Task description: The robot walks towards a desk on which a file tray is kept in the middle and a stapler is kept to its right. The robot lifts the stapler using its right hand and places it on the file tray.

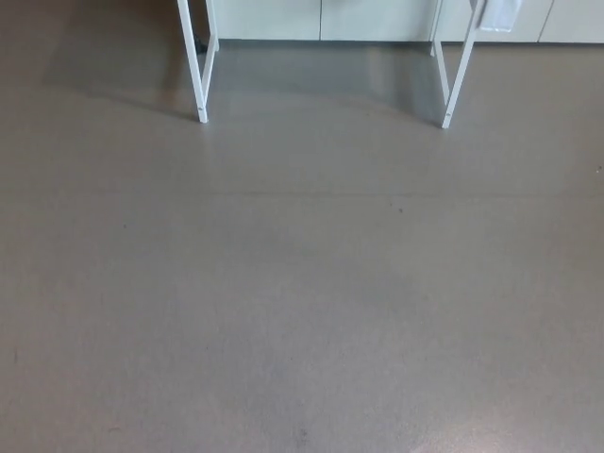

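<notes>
Grey floor [302, 311] fills our view, with two white desk legs (left leg [198, 75], right leg [457, 85]) entering at the top edge. The tabletop is cut off above, so the stapler and file tray lie beyond our sight; neither hand shows, and we cannot tell its state.
</notes>
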`<state>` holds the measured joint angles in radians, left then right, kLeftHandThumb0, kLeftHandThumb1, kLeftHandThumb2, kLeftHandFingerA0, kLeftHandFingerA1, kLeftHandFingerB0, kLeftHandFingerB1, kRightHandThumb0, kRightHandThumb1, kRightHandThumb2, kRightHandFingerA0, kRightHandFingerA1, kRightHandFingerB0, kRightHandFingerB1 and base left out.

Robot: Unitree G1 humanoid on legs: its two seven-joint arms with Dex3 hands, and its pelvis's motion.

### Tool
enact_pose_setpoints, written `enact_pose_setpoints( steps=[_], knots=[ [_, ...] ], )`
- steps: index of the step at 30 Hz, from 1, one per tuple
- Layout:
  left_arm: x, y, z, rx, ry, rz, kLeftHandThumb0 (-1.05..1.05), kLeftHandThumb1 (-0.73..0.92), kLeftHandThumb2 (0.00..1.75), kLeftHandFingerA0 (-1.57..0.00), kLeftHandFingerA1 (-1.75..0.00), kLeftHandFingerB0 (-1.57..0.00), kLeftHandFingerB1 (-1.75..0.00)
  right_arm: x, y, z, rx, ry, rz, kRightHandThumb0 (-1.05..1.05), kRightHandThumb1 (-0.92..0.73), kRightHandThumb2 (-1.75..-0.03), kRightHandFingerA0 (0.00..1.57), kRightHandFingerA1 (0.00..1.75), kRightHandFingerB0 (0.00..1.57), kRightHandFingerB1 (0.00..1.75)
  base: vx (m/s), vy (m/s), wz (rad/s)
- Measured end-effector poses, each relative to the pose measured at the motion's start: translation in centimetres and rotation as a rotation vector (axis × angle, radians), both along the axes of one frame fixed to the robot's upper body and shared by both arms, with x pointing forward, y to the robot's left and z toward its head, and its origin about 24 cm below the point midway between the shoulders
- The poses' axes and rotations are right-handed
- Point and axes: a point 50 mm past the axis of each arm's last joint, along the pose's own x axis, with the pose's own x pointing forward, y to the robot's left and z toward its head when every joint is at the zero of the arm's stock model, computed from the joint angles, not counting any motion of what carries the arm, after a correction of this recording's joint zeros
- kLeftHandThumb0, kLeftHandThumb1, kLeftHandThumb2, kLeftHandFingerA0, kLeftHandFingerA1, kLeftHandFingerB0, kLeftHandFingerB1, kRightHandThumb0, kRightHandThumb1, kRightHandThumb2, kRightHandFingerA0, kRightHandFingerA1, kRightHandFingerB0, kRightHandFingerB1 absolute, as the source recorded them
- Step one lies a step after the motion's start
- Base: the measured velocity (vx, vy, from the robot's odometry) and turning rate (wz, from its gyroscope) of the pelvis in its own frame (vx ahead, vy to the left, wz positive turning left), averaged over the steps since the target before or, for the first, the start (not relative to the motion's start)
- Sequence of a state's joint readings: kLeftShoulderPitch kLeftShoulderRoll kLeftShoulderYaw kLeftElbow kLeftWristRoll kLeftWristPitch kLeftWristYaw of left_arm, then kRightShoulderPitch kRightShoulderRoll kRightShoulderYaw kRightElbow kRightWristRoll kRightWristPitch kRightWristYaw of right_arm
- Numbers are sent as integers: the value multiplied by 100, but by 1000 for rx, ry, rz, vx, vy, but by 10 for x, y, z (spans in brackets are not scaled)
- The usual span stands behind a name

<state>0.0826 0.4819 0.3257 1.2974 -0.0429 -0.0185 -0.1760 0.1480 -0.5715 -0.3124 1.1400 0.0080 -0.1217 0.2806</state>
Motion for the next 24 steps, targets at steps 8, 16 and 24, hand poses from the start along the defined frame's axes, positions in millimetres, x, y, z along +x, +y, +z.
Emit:
enact_pose_setpoints(
  steps=[8, 16, 24],
  knots=[
    [-1, 0, 1, -18, -38, -5, -105, 46, 113, -25, -92, -1, -79, 2, -2, 4, -7, 6, 75, -65, -45, -74, 23, 49, 8, 35, 0, 0, 0],
    [-1, 2, 3, -30, -101, 27, -103, 54, 117, -17, -90, 0, -63, 3, 0, 3, -8, 26, 122, -32, -33, -89, 6, 50, 0, 49, 0, 0, 0],
    [0, 2, 4, -46, -147, 46, -105, 53, 118, -13, -88, 0, -62, 6, -1, 6, -22, -20, 100, -38, -47, -56, 18, 45, 8, 22, 0, 0, 0]
  ],
)
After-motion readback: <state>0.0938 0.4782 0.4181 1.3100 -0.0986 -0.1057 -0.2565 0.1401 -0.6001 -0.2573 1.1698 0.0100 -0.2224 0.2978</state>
